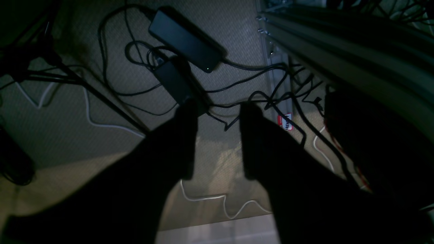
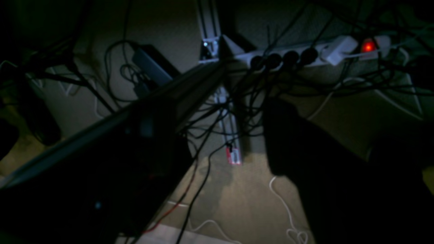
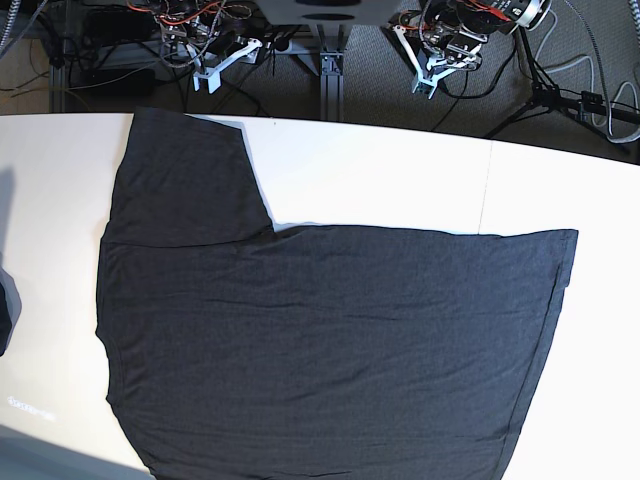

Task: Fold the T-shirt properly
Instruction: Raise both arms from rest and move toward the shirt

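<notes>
The T-shirt (image 3: pixel 320 340) is a large charcoal cloth lying flat on the white table (image 3: pixel 400 170). One sleeve (image 3: pixel 185 180) points toward the table's far left, and no print shows. Both arms hang behind the table's far edge, well away from the cloth. My left gripper (image 3: pixel 428 75) is at the upper right of the base view. In its wrist view the left gripper (image 1: pixel 217 110) is open over the floor, holding nothing. My right gripper (image 3: pixel 212 68) is at the upper left. The right gripper (image 2: pixel 220 113) stands wide open and holds nothing. Neither wrist view shows the shirt.
Under the arms the floor holds black power bricks (image 1: pixel 186 39), tangled cables (image 1: pixel 264 98) and a power strip (image 2: pixel 305 56) with a red light. An aluminium frame beam (image 2: pixel 190 84) crosses the right wrist view. A dark object (image 3: pixel 4 310) sits at the table's left edge.
</notes>
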`<state>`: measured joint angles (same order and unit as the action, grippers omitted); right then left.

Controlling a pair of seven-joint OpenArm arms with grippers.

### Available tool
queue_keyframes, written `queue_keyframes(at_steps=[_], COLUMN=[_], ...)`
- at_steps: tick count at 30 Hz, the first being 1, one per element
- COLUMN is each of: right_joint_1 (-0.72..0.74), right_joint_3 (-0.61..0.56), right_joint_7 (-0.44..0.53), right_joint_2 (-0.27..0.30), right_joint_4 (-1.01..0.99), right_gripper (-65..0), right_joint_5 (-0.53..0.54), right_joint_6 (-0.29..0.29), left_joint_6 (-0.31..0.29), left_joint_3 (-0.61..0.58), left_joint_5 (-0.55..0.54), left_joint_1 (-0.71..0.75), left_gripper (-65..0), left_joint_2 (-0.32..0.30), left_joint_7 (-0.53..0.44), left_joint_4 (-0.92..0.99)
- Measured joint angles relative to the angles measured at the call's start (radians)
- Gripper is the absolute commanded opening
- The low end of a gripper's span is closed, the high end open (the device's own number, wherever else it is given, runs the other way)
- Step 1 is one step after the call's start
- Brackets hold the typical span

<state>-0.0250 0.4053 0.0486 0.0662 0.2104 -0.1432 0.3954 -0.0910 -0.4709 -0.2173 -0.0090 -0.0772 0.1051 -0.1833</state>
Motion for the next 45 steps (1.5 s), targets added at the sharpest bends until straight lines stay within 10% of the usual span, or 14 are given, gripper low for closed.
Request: queue_keyframes(at_steps=[6, 13, 20, 33, 41, 45], right_joint_1=[0.000, 0.000, 0.000, 0.000, -0.008, -0.051], right_joint_3=[0.000, 0.000, 0.000, 0.000, 0.000, 0.000], right_joint_7=[0.000, 0.000, 0.001, 0.001, 0.000, 0.001], right_joint_2=[0.001, 0.000, 0.000, 0.000, 0.000, 0.012], right_joint_4=[0.002, 0.002, 0.002, 0.002, 0.003, 0.021], right_gripper=[-65.0, -65.0, -25.6, -24.7, -26.0, -26.0], right_joint_5=[-0.091, -0.091, -0.094, -0.093, -0.070, -0.071], right_joint_6=[-0.002, -0.002, -0.003, -0.003, 0.005, 0.006], left_joint_6=[-0.003, -0.003, -0.003, -0.007, -0.247, -0.274], left_joint_3=[0.000, 0.000, 0.000, 0.000, 0.000, 0.000], left_joint_5=[0.000, 0.000, 0.000, 0.000, -0.001, 0.000], left_joint_1=[0.000, 0.000, 0.000, 0.000, 0.000, 0.026], left_gripper=[-59.2, -59.0, -58.6, -51.2, -51.2, -51.2], left_joint_2=[0.000, 0.000, 0.000, 0.000, 0.000, -0.010], left_joint_7=[-0.001, -0.001, 0.025, 0.052, 0.096, 0.104], left_joint_4=[0.000, 0.000, 0.000, 0.000, 0.000, -0.035])
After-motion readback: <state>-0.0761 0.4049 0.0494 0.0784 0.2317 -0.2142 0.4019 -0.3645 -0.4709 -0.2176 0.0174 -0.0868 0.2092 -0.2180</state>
